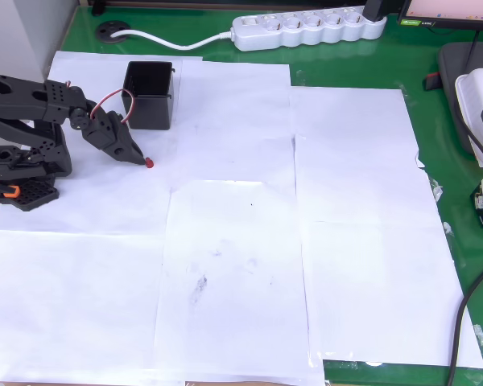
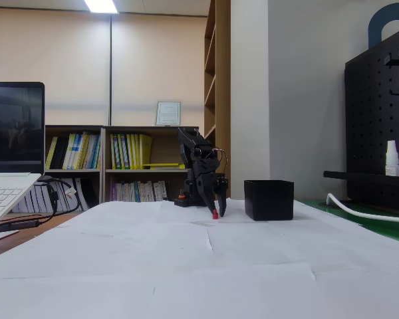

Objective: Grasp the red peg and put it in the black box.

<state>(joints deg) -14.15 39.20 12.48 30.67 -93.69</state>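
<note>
In the overhead view we see the black arm (image 1: 32,133) reaching from the left edge toward the right, its end effector (image 1: 142,159) angled down over the white paper sheets (image 1: 233,265) that cover the green surface (image 1: 346,64). The red peg (image 1: 149,162) sits right at the tip of the end effector, not gripped by the two fingers, which stand apart. In the fixed view we find the same arrangement from table level: the end effector (image 2: 215,211) points downward with the red peg (image 2: 215,214) standing at its very tip, on the paper.

The black box (image 1: 150,95) stands upright and open-topped on the paper, just beyond the end effector toward the top of the overhead picture and near the arm's wrist. A red and white wire (image 1: 113,100) loops from the arm near the box's left wall. In the fixed view the black box (image 2: 269,199) stands just to the right of the end effector, apart from it.

Toward the top of the overhead view we see a white power strip (image 1: 310,28) lying on the green surface, its cable running off to the left. In the fixed view a laptop (image 2: 10,159) stands at the left edge, and a bookshelf (image 2: 120,163) fills the background behind the arm.
</note>
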